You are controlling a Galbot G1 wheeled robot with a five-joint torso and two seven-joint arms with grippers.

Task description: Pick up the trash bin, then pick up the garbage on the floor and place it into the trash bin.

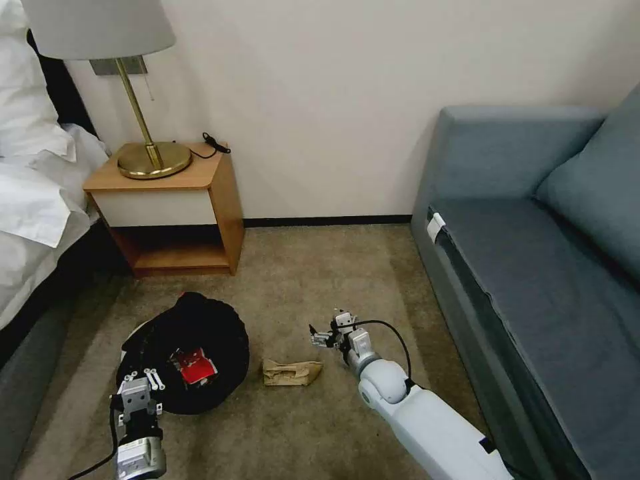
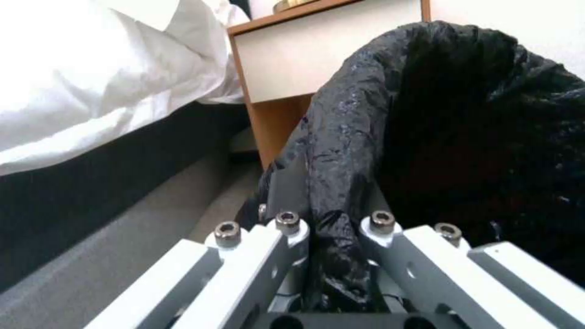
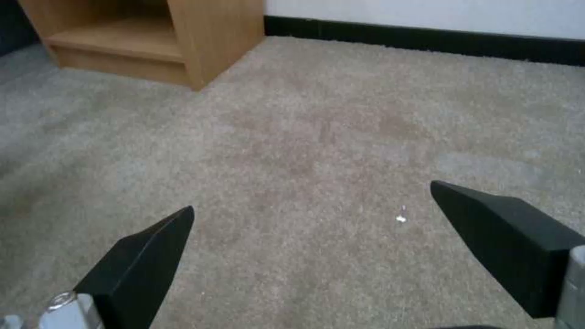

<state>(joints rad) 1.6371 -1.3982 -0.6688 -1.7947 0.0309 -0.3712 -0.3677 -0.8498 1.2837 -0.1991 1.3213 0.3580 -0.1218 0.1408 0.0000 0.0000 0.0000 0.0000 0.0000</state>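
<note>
Nightstand (image 1: pixel 180 213) stands behind the trash bin (image 1: pixel 200 333), whose rim the left gripper (image 1: pixel 148 381) grips; tan paper bag (image 1: pixel 291 372) lies crosswise beside the spread-fingered right gripper (image 1: pixel 325 337)

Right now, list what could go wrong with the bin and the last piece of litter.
1. The left gripper pinches the trash bin by a fold of its black liner; thin plastic could slip or tear, tipping out the red-and-white packet.
2. The right gripper is open above bare carpet, beside the tan paper bag; closing there would likely miss.
3. The flattened bag may be hard to pinch off the pile.
</note>
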